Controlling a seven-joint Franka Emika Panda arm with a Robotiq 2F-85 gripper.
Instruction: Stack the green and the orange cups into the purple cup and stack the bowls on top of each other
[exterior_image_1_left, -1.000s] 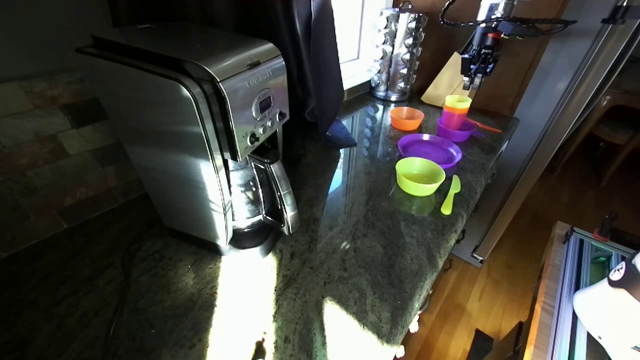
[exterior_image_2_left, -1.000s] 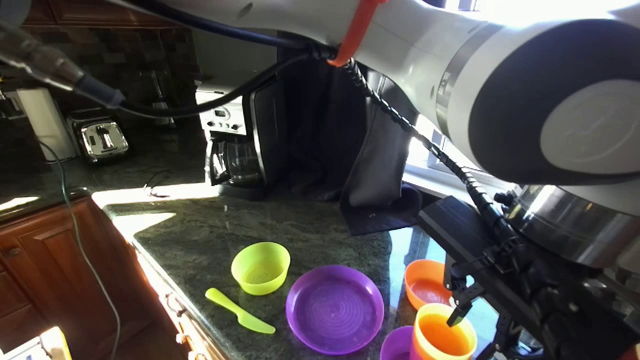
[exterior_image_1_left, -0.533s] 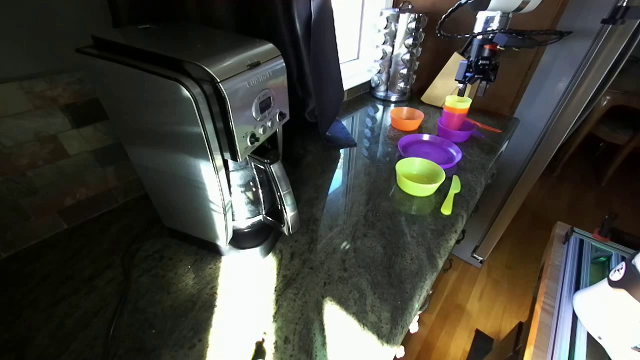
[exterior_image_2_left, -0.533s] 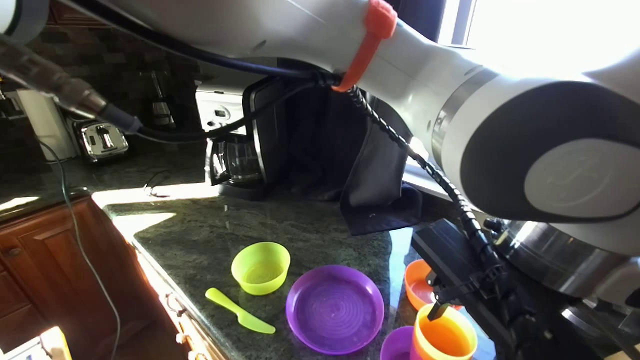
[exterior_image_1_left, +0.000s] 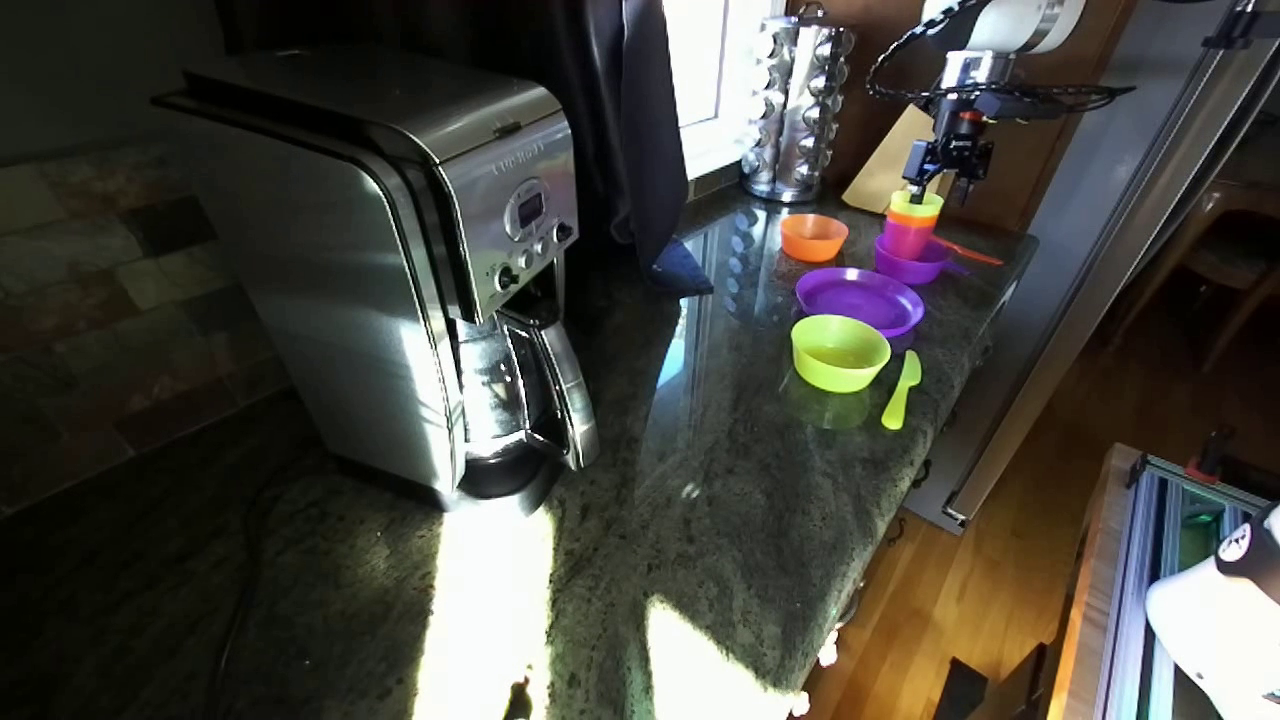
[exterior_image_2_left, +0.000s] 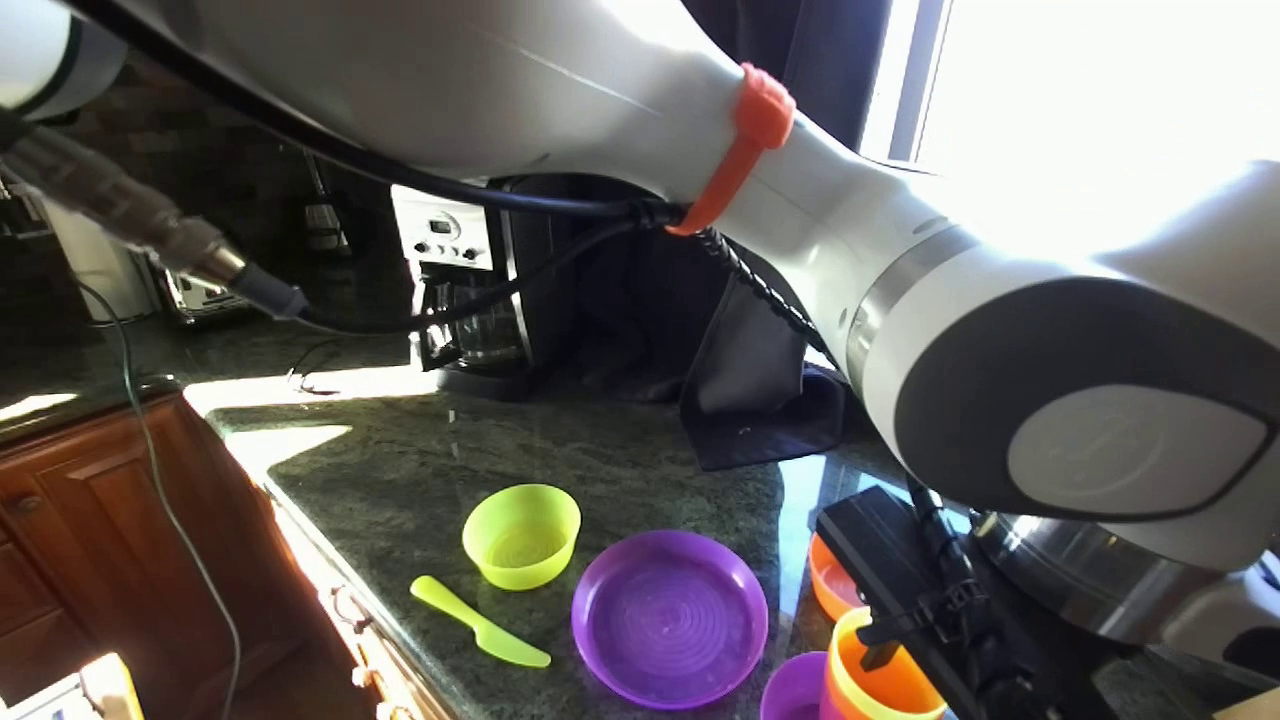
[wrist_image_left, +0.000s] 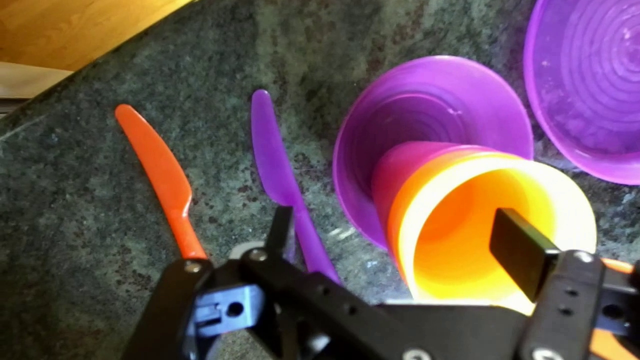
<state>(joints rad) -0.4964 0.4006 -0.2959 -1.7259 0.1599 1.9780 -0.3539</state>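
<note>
Jaws apart, my gripper (wrist_image_left: 397, 239) has one finger (wrist_image_left: 522, 252) overlapping the mouth of the green cup (exterior_image_1_left: 928, 206). That cup nests with the orange cup (exterior_image_1_left: 913, 220) inside the purple cup (exterior_image_1_left: 908, 243), above the purple bowl (exterior_image_1_left: 905, 272), upper right of an exterior view.

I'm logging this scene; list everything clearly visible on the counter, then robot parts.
Cups: 3, green, orange, purple, nested
Purple bowl: 1, purple, containing cups
Plate: 1, purple, beside purple bowl
Green bowl: 1, green, beside plate
Orange bowl: 1, orange, near plate
Green knife: 1, green, beside green bowl
Purple knife: 1, purple, beside purple bowl
Orange knife: 1, orange, beside purple knife
Spice rack: 1, silver, near orange bowl
Slanted object: 1, tan, behind cups
Cloth: 1, dark, by window
Coffee maker: 1, silver, black, beside cloth
Cylinder: 1, white, far back
Arm: 1, white, overhead
Gripper: 1, black, open, at cups
</note>
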